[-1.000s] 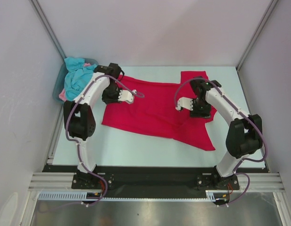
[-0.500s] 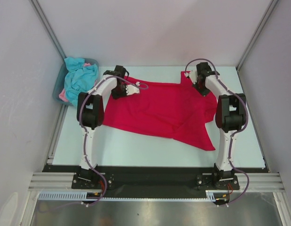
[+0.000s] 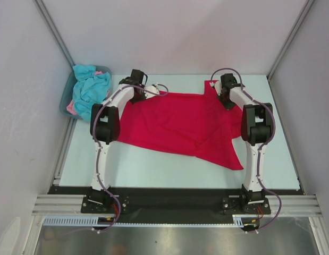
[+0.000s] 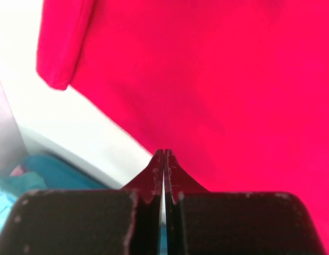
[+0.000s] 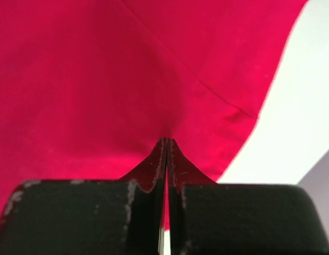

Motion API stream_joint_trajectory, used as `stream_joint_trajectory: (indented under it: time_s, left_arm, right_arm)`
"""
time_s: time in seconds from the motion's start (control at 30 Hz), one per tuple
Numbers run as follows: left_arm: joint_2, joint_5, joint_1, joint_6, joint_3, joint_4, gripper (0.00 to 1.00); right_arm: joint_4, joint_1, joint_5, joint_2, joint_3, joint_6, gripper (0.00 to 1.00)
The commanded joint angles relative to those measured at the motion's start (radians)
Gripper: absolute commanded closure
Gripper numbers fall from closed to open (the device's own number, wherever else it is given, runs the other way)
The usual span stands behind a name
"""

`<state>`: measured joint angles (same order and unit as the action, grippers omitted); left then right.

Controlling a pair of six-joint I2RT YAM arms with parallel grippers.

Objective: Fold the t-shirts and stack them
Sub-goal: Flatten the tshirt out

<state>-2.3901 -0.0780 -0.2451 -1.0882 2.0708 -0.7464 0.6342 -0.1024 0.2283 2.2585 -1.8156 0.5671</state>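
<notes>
Upper left: left fingers (image 4: 148, 183) shut and empty just over crimson cloth t-shirt (image 3: 175, 119).
Upper right: right fingers (image 5: 153, 170) shut and empty too, at its surface.
Change: both just arrived there; folding can likely start.

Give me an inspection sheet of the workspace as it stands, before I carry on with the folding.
Surface: pale table, no spills seen.
Job's things: red t-shirt spread mid-table, rumpled towards its near right corner; turquoise and pink shirts heaped in the tub at far left.
Clutter: nothing seen.
Grippers: left pincer shut and empty over the red t-shirt's far left edge; right pincer shut and empty over its far right part; cloth flat at both tips.
Cables: purple cables loop along both arms, no snag seen.
Surroundings: plain walls on three sides.
</notes>
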Motion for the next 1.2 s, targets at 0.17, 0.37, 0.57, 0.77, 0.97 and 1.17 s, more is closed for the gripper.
stream_joint_trajectory:
  time_s: [0.17, 0.37, 0.57, 0.77, 0.97, 1.17]
  left_arm:
    - [-0.063, -0.048, -0.013, 0.077, 0.051, 0.168, 1.0]
    - [-0.109, -0.074, -0.023, 0.088, 0.057, 0.226, 1.0]
    - [-0.164, -0.175, -0.016, 0.062, 0.061, 0.219, 1.0]
    - [-0.239, -0.27, 0.021, 0.063, 0.152, 0.142, 1.0]
    - [-0.319, -0.357, 0.089, 0.059, 0.275, 0.068, 1.0]
    - [-0.325, -0.414, 0.142, 0.065, 0.267, 0.03, 1.0]
  right_arm:
    - [-0.056, 0.027, 0.031, 0.078, -0.115, -0.082, 1.0]
    - [-0.057, 0.035, 0.036, 0.108, -0.142, -0.09, 1.0]
    - [-0.062, 0.053, 0.04, 0.137, -0.169, -0.101, 1.0]
    - [-0.076, 0.081, 0.06, 0.183, -0.208, -0.093, 1.0]
    - [-0.091, 0.095, 0.085, 0.236, -0.267, -0.081, 1.0]
    - [-0.128, 0.122, 0.125, 0.271, -0.303, -0.039, 1.0]
